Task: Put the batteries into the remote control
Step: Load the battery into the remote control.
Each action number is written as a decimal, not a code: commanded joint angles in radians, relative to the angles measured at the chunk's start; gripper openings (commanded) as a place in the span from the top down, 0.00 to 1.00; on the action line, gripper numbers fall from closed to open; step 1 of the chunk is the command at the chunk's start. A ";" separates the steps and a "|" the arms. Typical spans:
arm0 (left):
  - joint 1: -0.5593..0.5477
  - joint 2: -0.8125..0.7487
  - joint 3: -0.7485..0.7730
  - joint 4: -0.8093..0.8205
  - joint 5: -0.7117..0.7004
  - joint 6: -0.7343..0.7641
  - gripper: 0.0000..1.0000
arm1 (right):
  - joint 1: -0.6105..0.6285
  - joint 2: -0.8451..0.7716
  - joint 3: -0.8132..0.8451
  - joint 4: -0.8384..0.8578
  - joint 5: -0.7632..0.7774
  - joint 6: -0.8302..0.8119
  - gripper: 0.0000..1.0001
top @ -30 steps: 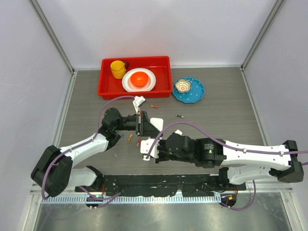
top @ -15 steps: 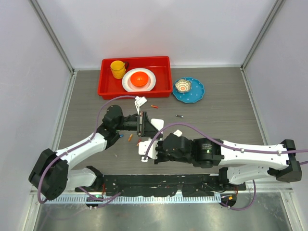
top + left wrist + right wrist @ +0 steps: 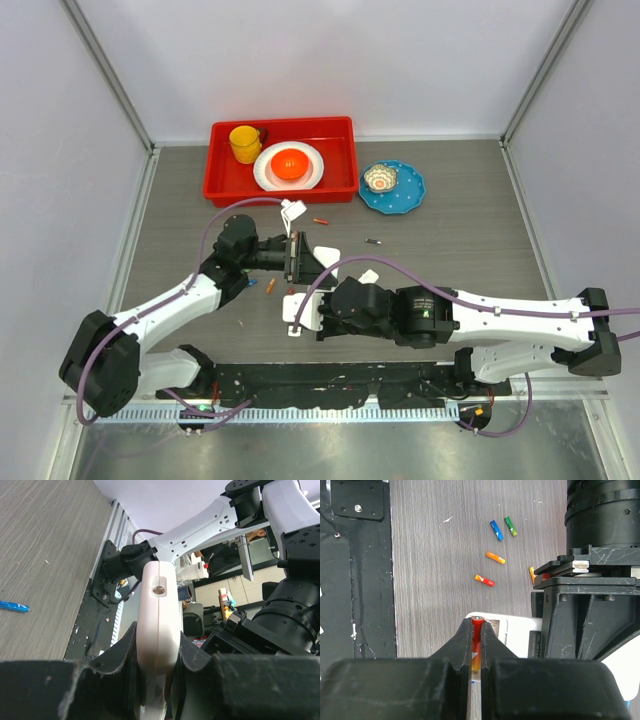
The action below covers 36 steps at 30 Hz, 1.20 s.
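My left gripper (image 3: 293,260) is shut on the white remote control (image 3: 296,309), holding it on edge; in the left wrist view the remote (image 3: 159,605) sticks out between the fingers (image 3: 195,655). My right gripper (image 3: 312,318) is shut on a red-orange battery (image 3: 477,639), held directly over the remote's open back (image 3: 515,632). Loose batteries lie on the table: blue (image 3: 496,530), green (image 3: 510,525), orange (image 3: 495,557) and red-orange (image 3: 484,580). In the top view an orange one (image 3: 320,220) and a dark one (image 3: 373,241) lie farther back.
A red tray (image 3: 222,188) at the back holds a yellow cup (image 3: 244,143) and a white plate with an orange bowl (image 3: 290,163). A blue plate (image 3: 410,195) holds a small bowl (image 3: 380,178). Small white pieces (image 3: 370,275) lie near the grippers.
My right gripper has barely moved and is still with the battery, over the end of the remote. The left arm has moved slightly, still holding the remote.
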 commanded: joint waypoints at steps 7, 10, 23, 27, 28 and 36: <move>0.028 -0.111 0.114 0.011 0.020 -0.047 1.00 | 0.008 0.041 -0.057 -0.191 0.005 0.007 0.99; 0.028 -0.125 0.123 0.004 0.014 -0.050 1.00 | 0.008 0.046 -0.062 -0.190 0.011 0.009 0.99; 0.027 -0.100 0.059 0.076 -0.004 -0.099 1.00 | 0.007 0.049 -0.034 -0.130 0.050 0.065 0.86; 0.027 -0.094 0.056 0.084 0.002 -0.104 1.00 | 0.008 0.032 -0.040 -0.096 0.086 0.075 0.84; 0.027 -0.092 0.054 0.084 -0.001 -0.104 1.00 | 0.007 0.028 -0.043 -0.090 0.091 0.076 0.83; 0.027 -0.074 0.048 0.070 -0.015 -0.104 1.00 | 0.007 0.005 -0.053 -0.041 0.123 0.092 0.79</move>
